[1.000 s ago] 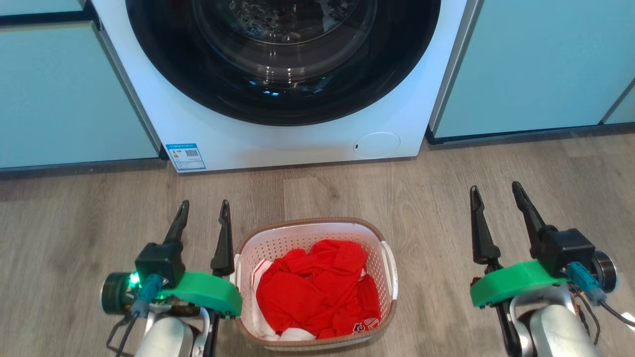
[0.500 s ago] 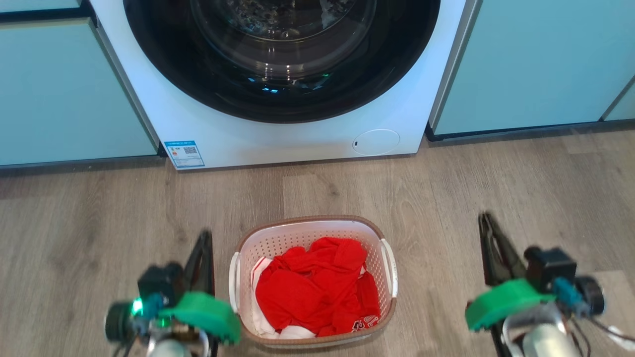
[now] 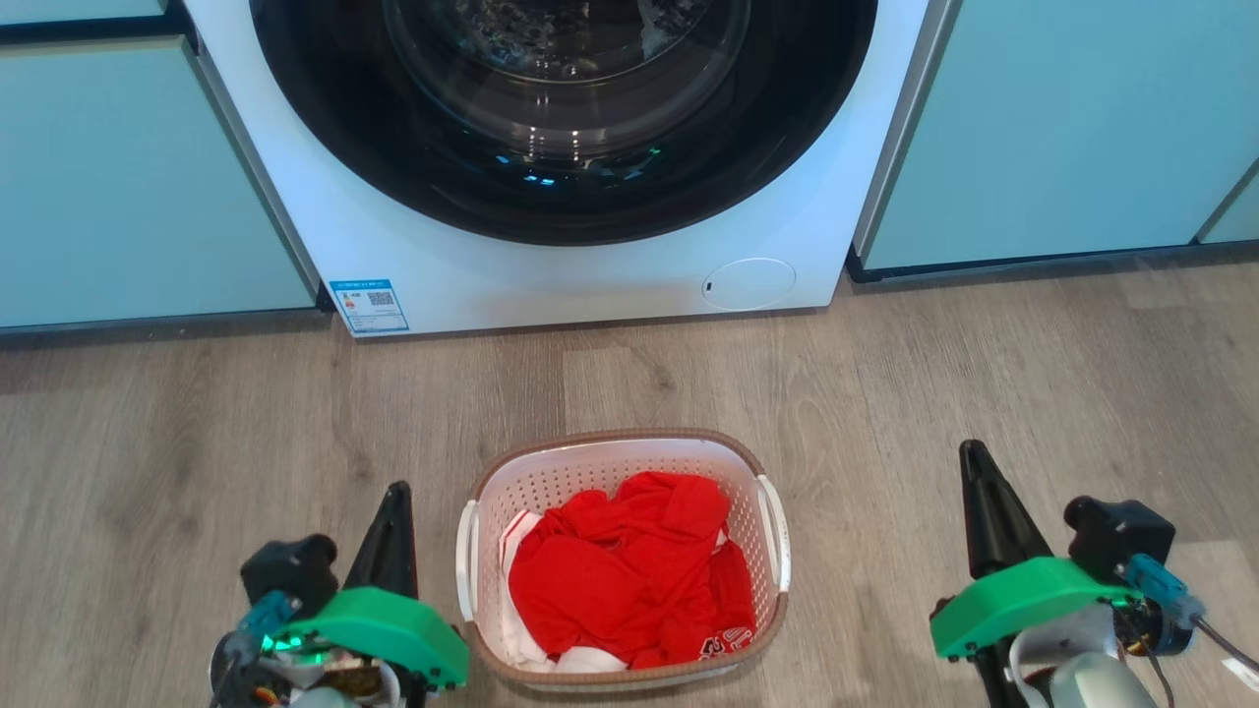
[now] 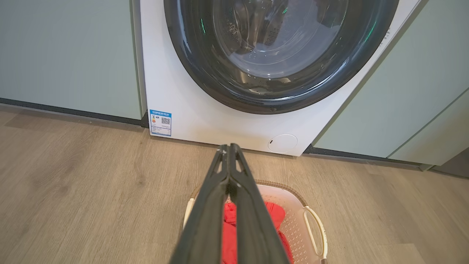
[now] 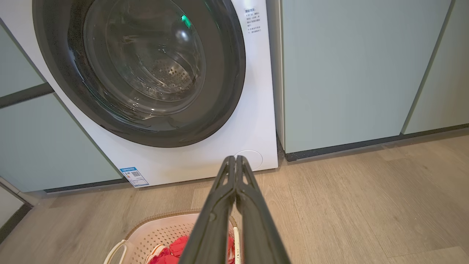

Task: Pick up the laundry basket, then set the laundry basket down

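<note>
The laundry basket (image 3: 590, 472), white and perforated with a brown rim, stands on the wood floor in front of the washing machine, with red clothes (image 3: 620, 580) in it. My left gripper (image 3: 397, 490) is shut and empty, hanging just left of the basket's left handle (image 3: 465, 560) and apart from it. Far to the right of the basket, my right gripper (image 3: 972, 450) is also shut on nothing. The left wrist view shows the closed fingertips (image 4: 229, 146) above the basket (image 4: 300, 220). In the right wrist view the pressed-together fingertips (image 5: 234, 158) stand before the washing machine's lower edge.
A white front-loading washing machine (image 3: 590, 265) with a dark round door stands straight ahead. Pale teal cabinets (image 3: 1062, 128) flank it on both sides. Bare wood floor (image 3: 197, 423) surrounds the basket.
Both grippers have gone from open to shut and have drawn back toward the bottom of the head view. The basket has stayed on the floor.
</note>
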You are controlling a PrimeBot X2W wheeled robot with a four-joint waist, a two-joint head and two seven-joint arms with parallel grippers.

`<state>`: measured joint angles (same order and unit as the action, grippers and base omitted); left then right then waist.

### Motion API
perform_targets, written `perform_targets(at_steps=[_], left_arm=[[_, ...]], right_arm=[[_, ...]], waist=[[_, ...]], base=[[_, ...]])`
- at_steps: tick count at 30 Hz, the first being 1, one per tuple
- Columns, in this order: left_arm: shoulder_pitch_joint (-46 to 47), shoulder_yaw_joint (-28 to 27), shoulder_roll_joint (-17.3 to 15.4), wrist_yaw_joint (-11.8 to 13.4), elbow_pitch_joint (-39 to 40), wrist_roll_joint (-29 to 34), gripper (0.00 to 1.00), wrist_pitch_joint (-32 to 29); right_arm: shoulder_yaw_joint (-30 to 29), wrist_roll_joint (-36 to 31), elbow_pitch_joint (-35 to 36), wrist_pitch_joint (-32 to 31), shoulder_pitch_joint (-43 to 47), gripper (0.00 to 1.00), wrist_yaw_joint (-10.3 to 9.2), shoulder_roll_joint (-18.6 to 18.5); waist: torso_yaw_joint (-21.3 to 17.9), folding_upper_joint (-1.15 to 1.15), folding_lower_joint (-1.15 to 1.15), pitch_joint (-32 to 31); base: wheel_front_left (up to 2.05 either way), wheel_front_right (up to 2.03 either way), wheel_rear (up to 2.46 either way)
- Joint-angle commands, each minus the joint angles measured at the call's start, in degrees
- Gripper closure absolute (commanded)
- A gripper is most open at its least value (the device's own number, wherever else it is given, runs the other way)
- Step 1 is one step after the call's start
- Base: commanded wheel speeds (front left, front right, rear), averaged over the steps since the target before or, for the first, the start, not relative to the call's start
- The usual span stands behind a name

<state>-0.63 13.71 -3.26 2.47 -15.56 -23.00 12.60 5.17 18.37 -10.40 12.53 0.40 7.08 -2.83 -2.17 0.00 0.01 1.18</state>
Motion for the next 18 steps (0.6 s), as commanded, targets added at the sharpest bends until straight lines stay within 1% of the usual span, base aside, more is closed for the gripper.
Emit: perform_targets(at_steps=[1, 18], left_arm=[[3.08, -1.34, -0.33, -0.33, 1.91, -1.13, 1.00, -0.17], [3.68, -3.68, -0.66, -1.85, 1.78, -12.26, 1.00, -2.64]], right_arm=[[-0.42, 1.38, 1.48, -0.31, -2.45, 1.00, 0.05, -0.67], [-1.39, 13.34, 0.72, -2.59, -3.06, 1.00, 0.11, -1.15]], waist=[[0.02, 0.00, 0.00, -0.01], [0.35, 0.00, 0.00, -0.16]], base=[[0.00, 0.00, 0.00], [0.00, 0.00, 0.00]])
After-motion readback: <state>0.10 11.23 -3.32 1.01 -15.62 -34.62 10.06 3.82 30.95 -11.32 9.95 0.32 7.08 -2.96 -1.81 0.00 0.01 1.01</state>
